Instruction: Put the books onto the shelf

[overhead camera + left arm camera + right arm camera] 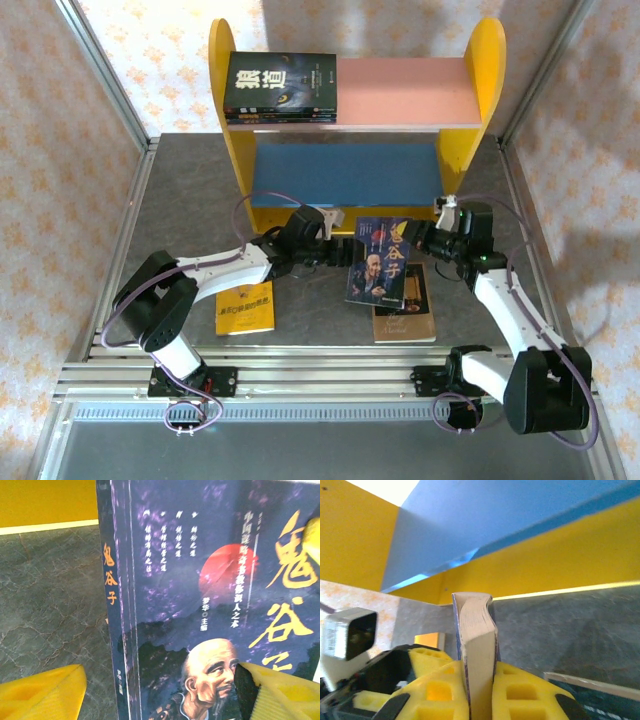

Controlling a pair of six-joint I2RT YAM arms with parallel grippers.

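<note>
- A yellow book lies flat near the table's front edge, left of centre.
- A brown book lies flat near the front edge on the right, partly covered.
- Above it, a dark blue book stands nearly upright, cover facing the arms.
- The right gripper is clenched on that book's right-hand edge, yellow pads pressed to both covers.
- The left gripper sits at the book's spine side with its jaws spread wide, grasping nothing.
- At the far edge stands the shelf.
- A stack of dark books lies flat at the left end of its pink upper board.
</note>
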